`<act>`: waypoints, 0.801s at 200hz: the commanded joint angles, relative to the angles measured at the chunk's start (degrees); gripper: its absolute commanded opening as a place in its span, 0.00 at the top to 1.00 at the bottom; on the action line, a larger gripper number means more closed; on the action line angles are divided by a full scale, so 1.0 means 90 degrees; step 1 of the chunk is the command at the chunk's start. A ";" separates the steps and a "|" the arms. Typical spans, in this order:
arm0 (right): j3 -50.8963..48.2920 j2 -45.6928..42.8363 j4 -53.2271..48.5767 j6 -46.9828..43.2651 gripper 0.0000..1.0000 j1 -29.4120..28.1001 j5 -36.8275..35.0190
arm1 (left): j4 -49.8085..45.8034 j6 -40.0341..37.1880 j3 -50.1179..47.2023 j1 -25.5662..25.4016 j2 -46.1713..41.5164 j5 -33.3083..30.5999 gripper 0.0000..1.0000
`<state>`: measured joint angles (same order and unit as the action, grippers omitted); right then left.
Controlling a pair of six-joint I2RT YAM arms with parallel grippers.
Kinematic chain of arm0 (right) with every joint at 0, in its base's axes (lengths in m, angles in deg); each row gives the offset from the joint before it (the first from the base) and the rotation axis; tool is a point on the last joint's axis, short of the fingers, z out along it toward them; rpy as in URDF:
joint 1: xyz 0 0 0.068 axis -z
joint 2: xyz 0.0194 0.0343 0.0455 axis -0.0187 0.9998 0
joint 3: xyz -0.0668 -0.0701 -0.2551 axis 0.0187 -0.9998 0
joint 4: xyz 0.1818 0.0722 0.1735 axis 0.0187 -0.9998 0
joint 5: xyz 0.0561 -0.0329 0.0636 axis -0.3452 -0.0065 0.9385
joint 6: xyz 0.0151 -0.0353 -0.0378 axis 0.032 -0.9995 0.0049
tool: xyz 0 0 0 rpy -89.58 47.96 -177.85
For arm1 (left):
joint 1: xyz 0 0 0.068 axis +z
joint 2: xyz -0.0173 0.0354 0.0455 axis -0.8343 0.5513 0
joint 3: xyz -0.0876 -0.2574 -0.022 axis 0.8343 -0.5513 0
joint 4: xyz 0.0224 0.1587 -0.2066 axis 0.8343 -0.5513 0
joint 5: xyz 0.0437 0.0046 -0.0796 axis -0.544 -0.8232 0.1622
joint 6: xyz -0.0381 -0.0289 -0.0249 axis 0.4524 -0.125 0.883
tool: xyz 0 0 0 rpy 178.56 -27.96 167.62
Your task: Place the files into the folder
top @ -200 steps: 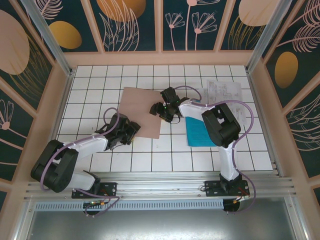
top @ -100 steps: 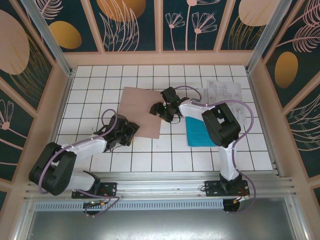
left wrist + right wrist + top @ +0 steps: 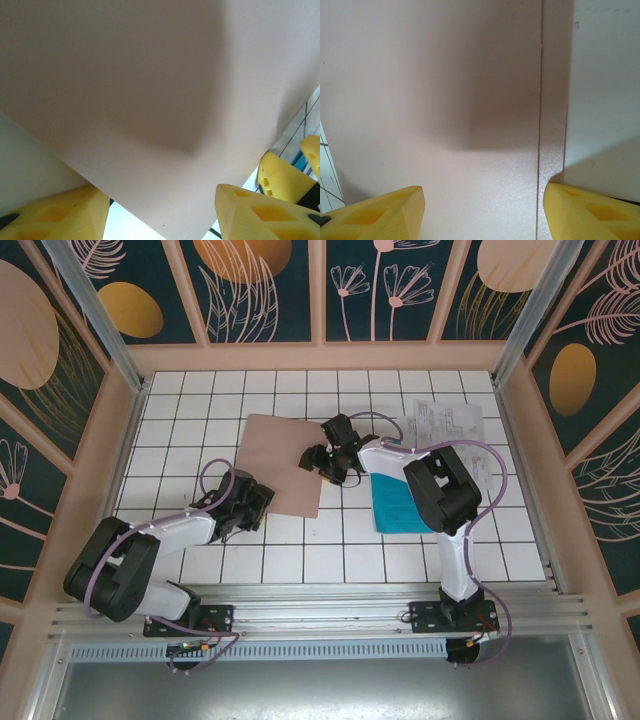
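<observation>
The brown folder (image 3: 283, 460) lies closed and flat on the white tiled table (image 3: 190, 405), just left of centre in the top view. The right gripper (image 3: 318, 462) sits at its right edge, its yellow fingers (image 3: 380, 210) spread wide over the card. The left gripper (image 3: 257, 502) is at the folder's lower left corner, likewise open, holding nothing. Right of centre lie the files: a printed white sheet (image 3: 447, 425) and a teal sheet (image 3: 393, 502), partly under the right arm.

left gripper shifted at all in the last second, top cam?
Yes, slightly. The left gripper has moved only a little and is still at the folder's lower left corner; the folder stayed put.
</observation>
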<state>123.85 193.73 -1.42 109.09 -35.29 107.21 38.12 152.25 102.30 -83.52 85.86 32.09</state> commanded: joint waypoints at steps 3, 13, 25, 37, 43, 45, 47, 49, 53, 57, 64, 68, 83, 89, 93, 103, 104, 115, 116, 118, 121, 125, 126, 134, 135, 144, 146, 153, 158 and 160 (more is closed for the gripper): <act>-0.0138 0.0295 -0.0497 -0.0050 0.34 -0.0022 0.0146 | 0.0681 0.0190 -0.0106 0.0039 0.0044 -0.0096 0.46; -0.0122 0.0307 -0.0496 -0.0069 0.34 -0.0011 0.0170 | 0.0779 0.0204 -0.0102 0.0039 0.0016 -0.0069 0.49; -0.0116 0.0329 -0.0496 -0.0073 0.34 -0.0015 0.0202 | 0.0797 0.0203 -0.0114 0.0044 -0.0037 -0.0053 0.52; -0.0106 0.0363 -0.0506 -0.0088 0.34 -0.0011 0.0223 | 0.0853 0.0222 -0.0161 0.0039 -0.0096 -0.0032 0.54; -0.0105 0.0370 -0.0506 -0.0079 0.34 -0.0003 0.0233 | 0.0889 0.0241 -0.0179 0.0039 -0.0110 -0.0012 0.54; -0.0101 0.0377 -0.0506 -0.0079 0.34 0.0002 0.0239 | 0.0906 0.0243 -0.0189 0.0039 -0.0117 -0.0002 0.55; -0.0104 0.0381 -0.0506 -0.0079 0.34 0.0001 0.0242 | 0.0912 0.0251 -0.0197 0.0039 -0.0121 0.0015 0.55; -0.0103 0.0382 -0.0506 -0.0079 0.34 -0.0002 0.0243 | 0.0912 0.0258 -0.0203 0.0044 -0.0119 0.0022 0.55; -0.0100 0.0384 -0.0507 -0.0075 0.34 0.0001 0.0252 | 0.0929 0.0263 -0.0209 0.0040 -0.0114 0.0045 0.55; -0.0103 0.0396 -0.0507 -0.0074 0.34 0.0007 0.0261 | 0.0928 0.0273 -0.0216 0.0039 -0.0107 0.0064 0.55; -0.0104 0.0401 -0.0499 -0.0069 0.34 0.0007 0.0270 | 0.0913 0.0284 -0.0224 0.0033 -0.0110 0.0100 0.55; -0.0101 0.0414 -0.0488 -0.0058 0.34 0.0023 0.0282 | 0.0917 0.0283 -0.0223 0.0029 -0.0116 0.0116 0.55; -0.0093 0.0418 -0.0485 -0.0037 0.34 0.0026 0.0292 | 0.0804 0.0303 -0.0253 0.0029 -0.0158 0.0153 0.53; -0.0090 0.0423 -0.0491 -0.0025 0.34 0.0030 0.0293 | 0.0680 0.0303 -0.0230 0.0028 -0.0178 0.0165 0.52; -0.0082 0.0419 -0.0494 -0.0028 0.33 0.0036 0.0293 | 0.0524 0.0292 -0.0194 0.0032 -0.0180 0.0170 0.51; -0.0059 0.0436 -0.0507 -0.0013 0.33 0.0047 0.0283 | 0.0119 0.0205 -0.0089 0.0029 -0.0179 0.0176 0.45; -0.0060 0.0441 -0.0511 -0.0021 0.33 0.0046 0.0283 | 0.0085 0.0191 -0.0080 0.0029 -0.0185 0.0173 0.44; -0.0041 0.0456 -0.0547 -0.0029 0.33 0.0061 0.0268 | -0.0303 0.0061 0.0019 0.0035 -0.0275 0.0073 0.43; -0.0040 0.0449 -0.0546 -0.0030 0.33 0.0061 0.0266 | -0.0336 0.0050 0.0022 0.0032 -0.0282 0.0054 0.43; -0.0032 0.0450 -0.0558 -0.0024 0.33 0.0065 0.0264 | -0.0411 0.0037 0.0048 0.0037 -0.0313 0.0039 0.42; -0.0031 0.0453 -0.0560 -0.0028 0.34 0.0065 0.0258 | -0.0504 0.0005 0.0058 0.0041 -0.0351 -0.0026 0.42; -0.0031 0.0455 -0.0577 -0.0026 0.33 0.0068 0.0254 | -0.0609 -0.0043 0.0081 0.0053 -0.0403 -0.0107 0.42; -0.0031 0.0461 -0.0575 -0.0028 0.33 0.0066 0.0254 | -0.0625 -0.0056 0.0088 0.0056 -0.0419 -0.0129 0.42; -0.0025 0.0457 -0.0579 -0.0036 0.34 0.0071 0.0254 | -0.0731 -0.0155 0.0112 0.0091 -0.0496 -0.0263 0.42; -0.0033 0.0462 -0.0581 -0.0033 0.34 0.0078 0.0254 | -0.0735 -0.0160 0.0113 0.0099 -0.0509 -0.0276 0.42; -0.0050 0.0448 -0.0575 -0.0029 0.33 0.0075 0.0253 | -0.0741 -0.0221 0.0131 0.0190 -0.0515 -0.0312 0.42; -0.0050 0.0450 -0.0579 -0.0027 0.34 0.0080 0.0253 | -0.0727 -0.0231 0.0125 0.0216 -0.0508 -0.0315 0.42; -0.0061 0.0448 -0.0579 -0.0027 0.34 0.0080 0.0254 | -0.0645 -0.0275 0.0124 0.0288 -0.0476 -0.0299 0.42; -0.0067 0.0456 -0.0568 -0.0021 0.33 0.0075 0.0254 | -0.0583 -0.0314 0.0137 0.0342 -0.0429 -0.0274 0.42; -0.0076 0.0449 -0.0568 -0.0028 0.33 0.0078 0.0254 | -0.0556 -0.0332 0.0144 0.0352 -0.0416 -0.0277 0.42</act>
<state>124.07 194.23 -1.44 109.11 -34.59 109.39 35.37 152.20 101.86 -82.30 82.19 31.44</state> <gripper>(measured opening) 0.664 0.583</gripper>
